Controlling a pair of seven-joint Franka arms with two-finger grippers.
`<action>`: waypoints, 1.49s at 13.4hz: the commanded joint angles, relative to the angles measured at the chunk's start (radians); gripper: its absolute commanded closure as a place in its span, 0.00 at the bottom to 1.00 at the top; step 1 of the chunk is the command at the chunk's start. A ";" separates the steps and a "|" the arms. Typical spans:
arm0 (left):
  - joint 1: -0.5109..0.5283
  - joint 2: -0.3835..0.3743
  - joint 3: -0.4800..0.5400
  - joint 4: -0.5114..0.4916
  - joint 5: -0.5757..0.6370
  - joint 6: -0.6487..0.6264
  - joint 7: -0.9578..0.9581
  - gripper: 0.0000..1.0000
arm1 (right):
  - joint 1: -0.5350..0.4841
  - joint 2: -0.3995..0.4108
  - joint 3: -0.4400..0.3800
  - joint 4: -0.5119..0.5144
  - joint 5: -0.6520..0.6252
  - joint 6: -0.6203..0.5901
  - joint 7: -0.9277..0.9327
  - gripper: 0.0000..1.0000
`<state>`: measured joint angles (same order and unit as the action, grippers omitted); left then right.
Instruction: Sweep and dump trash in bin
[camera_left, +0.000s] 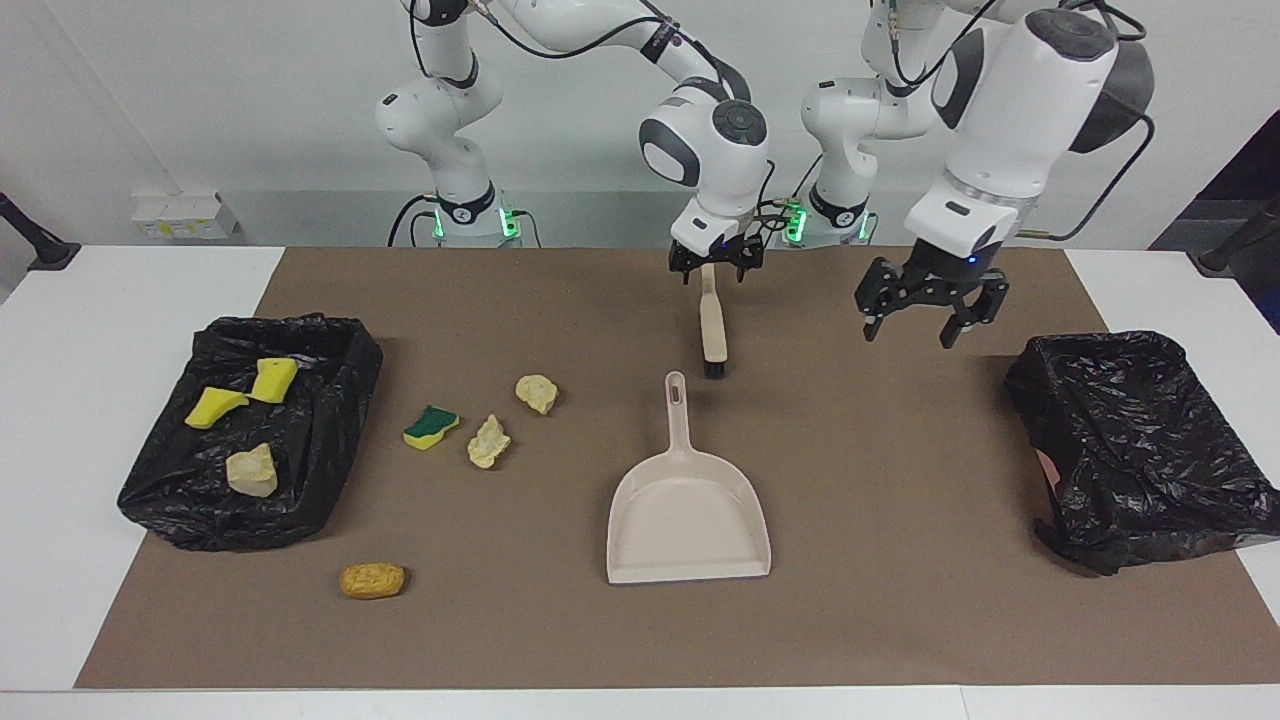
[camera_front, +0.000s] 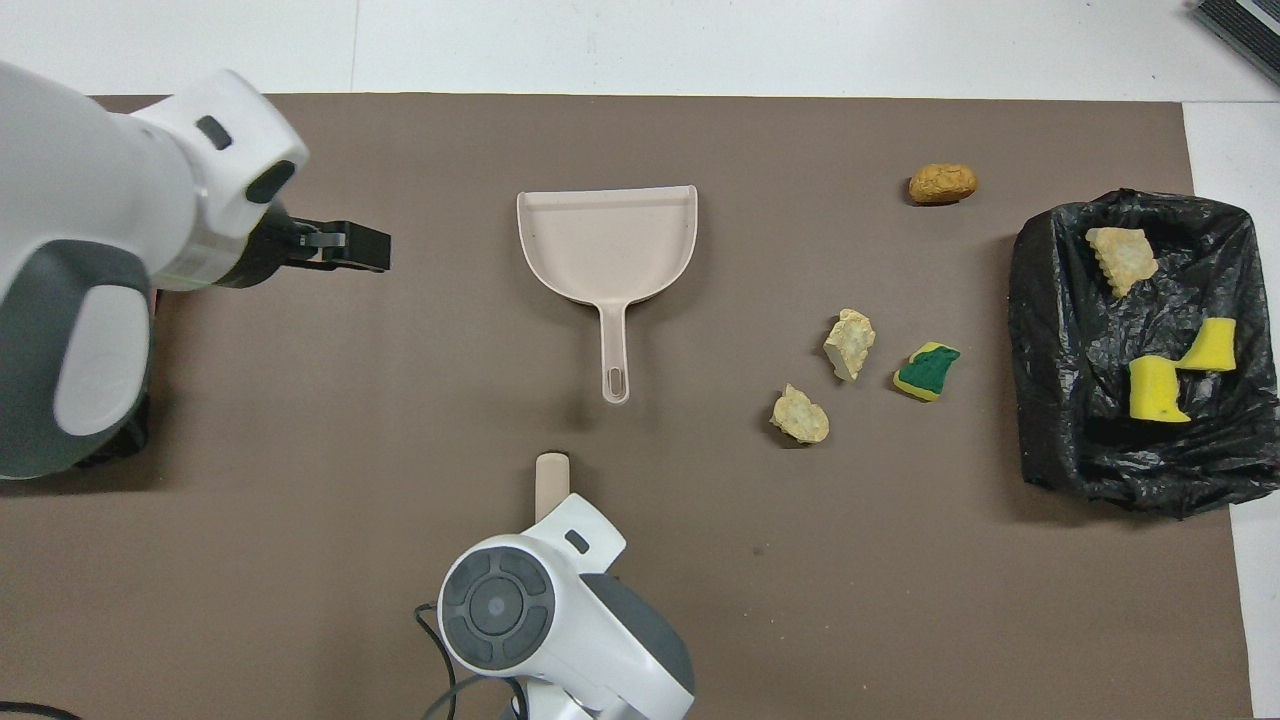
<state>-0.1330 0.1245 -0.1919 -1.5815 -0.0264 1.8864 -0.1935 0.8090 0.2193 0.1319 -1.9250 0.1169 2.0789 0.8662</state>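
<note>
Four loose scraps (camera_left: 431, 427), three binned, one dustpan (camera_left: 688, 520), left fingers (camera_left: 871, 318) apart, right fingers (camera_left: 742, 268) apart

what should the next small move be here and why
Probably lower the right gripper, which hangs open over the robot-side end of the brush, and close on its handle. The brush lies flat on the mat, ungripped, four scraps of trash are loose on the mat, and the dustpan sits empty. The left gripper hovers open over bare mat.
</note>
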 joint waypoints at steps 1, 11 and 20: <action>-0.063 0.093 0.012 0.041 0.014 0.061 -0.098 0.00 | 0.022 -0.051 -0.003 -0.091 0.030 0.050 0.040 0.06; -0.234 0.274 0.012 0.008 0.016 0.237 -0.276 0.00 | 0.068 -0.054 -0.003 -0.157 0.083 0.098 0.083 0.44; -0.329 0.323 0.012 -0.055 -0.012 0.278 -0.350 0.00 | 0.065 -0.050 -0.005 -0.124 0.081 0.044 0.085 1.00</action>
<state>-0.4432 0.4414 -0.1949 -1.6367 -0.0311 2.1447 -0.5255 0.8801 0.1879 0.1283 -2.0496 0.1775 2.1437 0.9278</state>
